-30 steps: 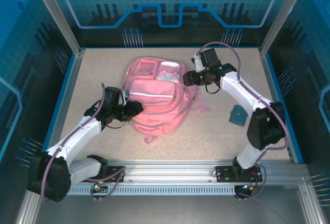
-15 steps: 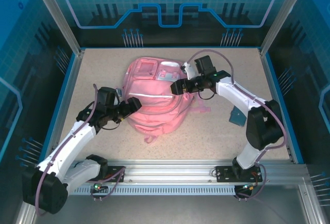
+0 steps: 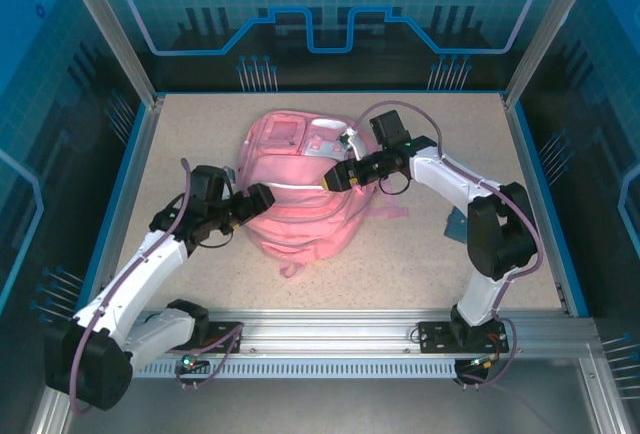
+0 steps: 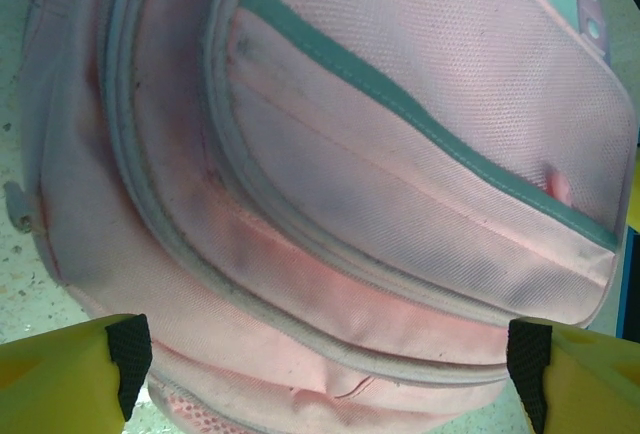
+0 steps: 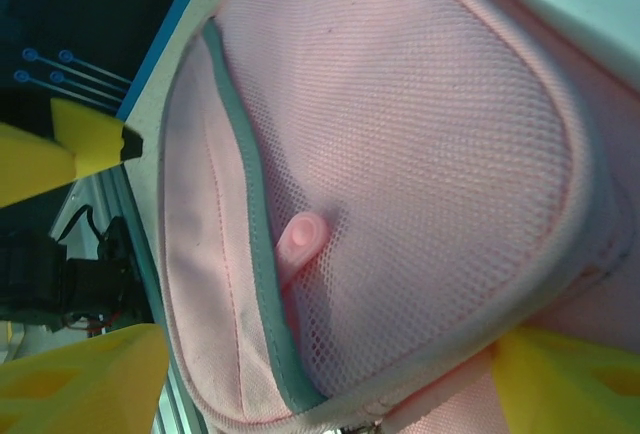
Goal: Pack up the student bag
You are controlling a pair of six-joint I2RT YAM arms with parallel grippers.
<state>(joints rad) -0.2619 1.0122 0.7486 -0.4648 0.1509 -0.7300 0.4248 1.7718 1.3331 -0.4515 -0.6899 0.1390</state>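
The table [image 3: 410,254] is viewed from high above its near edge, facing down and forward. The student bag [image 3: 300,189], shared by all views, is framed close-up from opposite sides by the wrist cameras.

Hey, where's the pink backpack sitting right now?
In the top view the student bag lies mid-table, with the left gripper at its left edge and the right gripper over its right side.

the student bag [image 4: 380,184] is matt woven cloth.
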